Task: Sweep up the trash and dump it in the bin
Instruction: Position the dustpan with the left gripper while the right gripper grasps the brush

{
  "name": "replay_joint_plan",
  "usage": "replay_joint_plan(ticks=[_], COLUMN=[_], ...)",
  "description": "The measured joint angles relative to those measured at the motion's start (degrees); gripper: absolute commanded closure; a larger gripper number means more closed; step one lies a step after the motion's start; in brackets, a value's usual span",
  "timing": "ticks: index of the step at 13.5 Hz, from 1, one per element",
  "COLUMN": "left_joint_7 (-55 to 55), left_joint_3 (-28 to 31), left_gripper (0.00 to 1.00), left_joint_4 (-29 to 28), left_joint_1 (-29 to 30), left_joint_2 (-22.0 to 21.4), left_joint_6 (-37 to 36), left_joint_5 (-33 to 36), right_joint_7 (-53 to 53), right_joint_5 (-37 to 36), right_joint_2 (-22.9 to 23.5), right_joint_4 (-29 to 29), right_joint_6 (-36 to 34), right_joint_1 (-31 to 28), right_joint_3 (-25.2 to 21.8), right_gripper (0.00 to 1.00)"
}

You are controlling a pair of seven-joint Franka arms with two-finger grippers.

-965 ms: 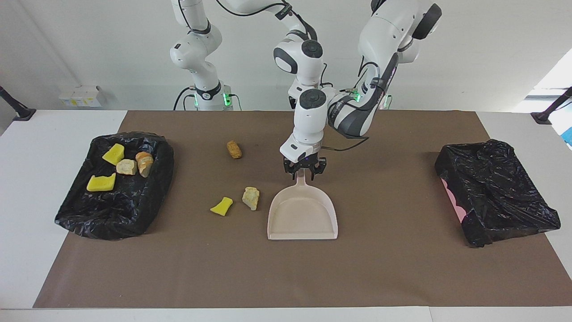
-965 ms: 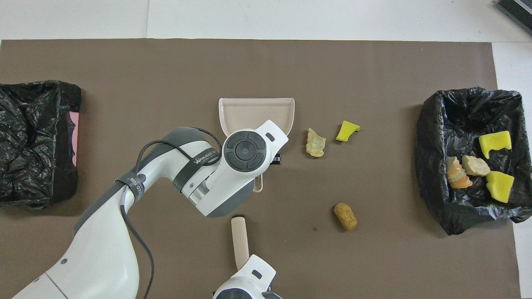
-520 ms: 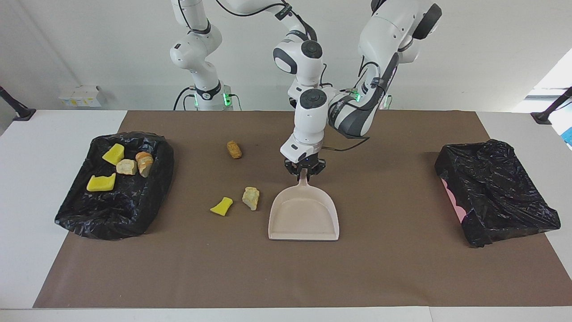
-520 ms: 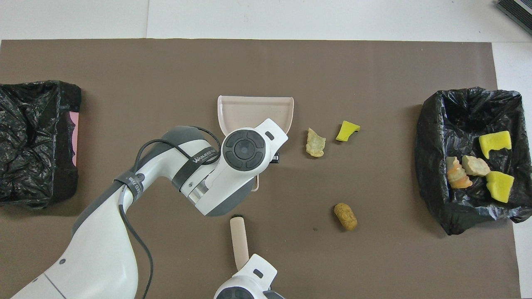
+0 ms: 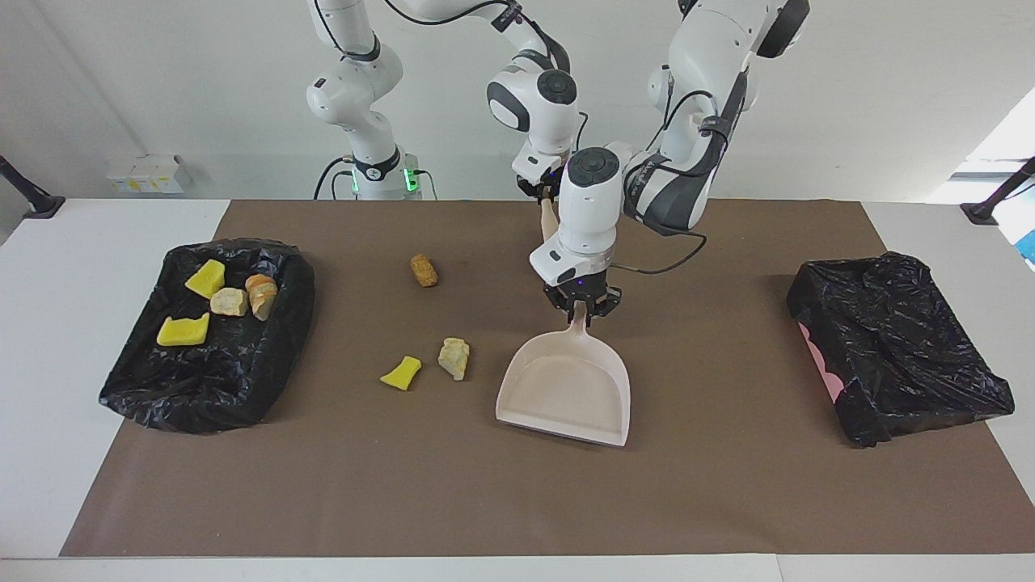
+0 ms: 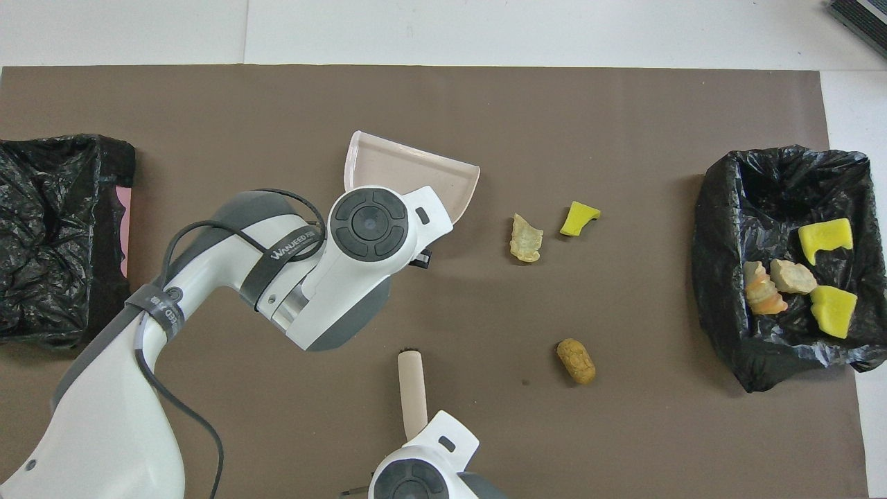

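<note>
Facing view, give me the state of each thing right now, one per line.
Dustpan: held by its handle, tilted, empty.
Left gripper: shut on dustpan.
Right gripper: holding brush.
Bin: four scraps inside.
Second bin: no scraps showing.
Loose scraps: three on mat.

One camera sits high across the table, facing the robots; the other hangs above their end, peering steeply down. Both take in the wide brown paper mat (image 5: 728, 501) (image 6: 624, 125), seen half a turn apart, from a distance
</note>
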Motion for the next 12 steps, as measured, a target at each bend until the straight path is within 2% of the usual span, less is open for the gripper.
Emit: replay_joint_plan(ticks=[3, 6, 9, 12], left_joint_7=[18.72, 39.95, 50.66, 59.96], left_joint_3=[0.08, 0.57, 1.0, 1.15], left_gripper=[1.0, 1.0, 1.0, 1.0], left_joint_4=[0.01, 0.02, -0.09, -0.18], left_joint_1=[2.2, 5.05, 6.1, 6.29], left_joint_2=[-1.3, -2.27, -2.44, -2.5], left_joint_6=[-4.12, -6.3, -7.81, -10.23], left_joint_5=[-0.29, -1.73, -1.93, -2.71], right_joint_7=[-0.38, -1.58, -2.22, -2.27], right_joint_5=[-0.11, -1.32, -4.5, -7.29], right_joint_2=[-4.26, -5.12, -3.88, -3.96], right_joint_4=[0.89, 0.81, 0.67, 1.08], right_joint_6=[-7.52, -11.32, -11.94, -18.66], right_joint_1=[-5.75, -12.65, -19.4, -23.74], right_joint_3=[-0.08, -0.23, -0.36, -0.52], right_gripper=[1.0, 1.0, 1.0, 1.0])
